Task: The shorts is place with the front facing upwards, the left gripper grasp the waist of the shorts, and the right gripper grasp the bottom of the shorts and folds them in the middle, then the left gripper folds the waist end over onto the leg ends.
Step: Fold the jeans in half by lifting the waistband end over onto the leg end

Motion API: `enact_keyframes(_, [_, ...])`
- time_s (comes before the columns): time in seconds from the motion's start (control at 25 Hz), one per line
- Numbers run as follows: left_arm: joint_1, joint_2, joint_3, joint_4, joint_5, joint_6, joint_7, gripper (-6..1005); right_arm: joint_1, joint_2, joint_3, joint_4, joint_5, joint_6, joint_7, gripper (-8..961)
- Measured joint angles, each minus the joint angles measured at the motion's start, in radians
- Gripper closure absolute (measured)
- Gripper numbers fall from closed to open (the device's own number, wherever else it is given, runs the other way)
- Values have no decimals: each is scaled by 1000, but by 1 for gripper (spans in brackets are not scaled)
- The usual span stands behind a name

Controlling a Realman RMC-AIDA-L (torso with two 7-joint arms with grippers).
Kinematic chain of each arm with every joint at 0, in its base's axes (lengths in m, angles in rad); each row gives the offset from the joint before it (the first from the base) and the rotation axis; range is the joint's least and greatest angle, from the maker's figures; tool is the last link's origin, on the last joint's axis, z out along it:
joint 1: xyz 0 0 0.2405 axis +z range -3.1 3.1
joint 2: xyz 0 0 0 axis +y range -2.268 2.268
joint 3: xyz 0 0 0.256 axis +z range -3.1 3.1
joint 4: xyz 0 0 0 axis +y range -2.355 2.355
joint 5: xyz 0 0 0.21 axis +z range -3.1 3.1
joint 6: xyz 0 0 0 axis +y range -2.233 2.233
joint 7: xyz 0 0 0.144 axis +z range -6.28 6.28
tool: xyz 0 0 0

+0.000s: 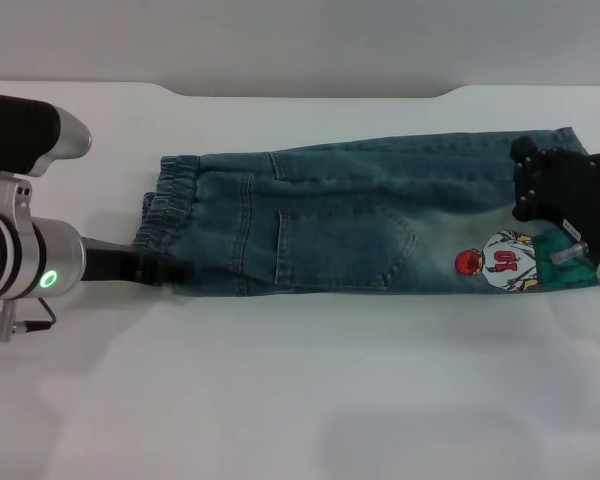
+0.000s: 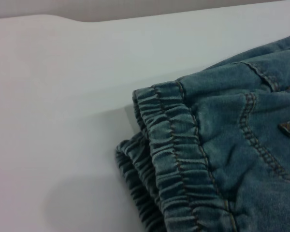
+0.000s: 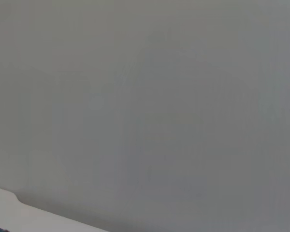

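A plain grey wall stands behind a white worktop (image 1: 280,400) whose far edge shows a shallow raised step across the middle. The denim shorts (image 1: 360,220) lie flat along the far half of the worktop, already doubled lengthwise, with a back pocket facing up. The elastic waist (image 1: 165,215) points toward the robot's left and the leg ends toward its right, where a cartoon patch (image 1: 505,262) sits near the hem.

The left claw (image 1: 165,270) reaches in low from the left side and meets the near corner of the waistband; its dark tip touches the gathered denim, but whether it is closed on the cloth cannot be told. In the left wrist view the ruffled waist (image 2: 179,159) shows as two stacked layers, its outer edge free with bare worktop (image 2: 53,121) just beside it.

The right claw (image 1: 560,200) rests on top of the leg ends near the right edge of the head view, covering part of the hem; how far it is open cannot be told either. The right wrist view shows mostly wall, with a sliver of worktop (image 3: 29,217).

A broad stretch of bare surface lies between the shorts' near edge and the robot, and a narrower strip beyond their far edge.
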Motion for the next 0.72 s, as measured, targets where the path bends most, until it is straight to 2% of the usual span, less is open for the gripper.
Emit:
enact_keyframes(0.32, [-23, 1, 14, 13, -2, 9, 8, 213, 0, 0, 2, 1, 0, -2, 1, 954])
enact_keyframes(0.56, [-5, 3, 33, -8, -29, 56, 29, 229, 2, -2, 6, 2, 0, -2, 8, 953])
enact_keyframes(0.72, [-5, 5, 32, -9, -45, 62, 30, 403, 4, -2, 8, 1, 0, -2, 8, 953])
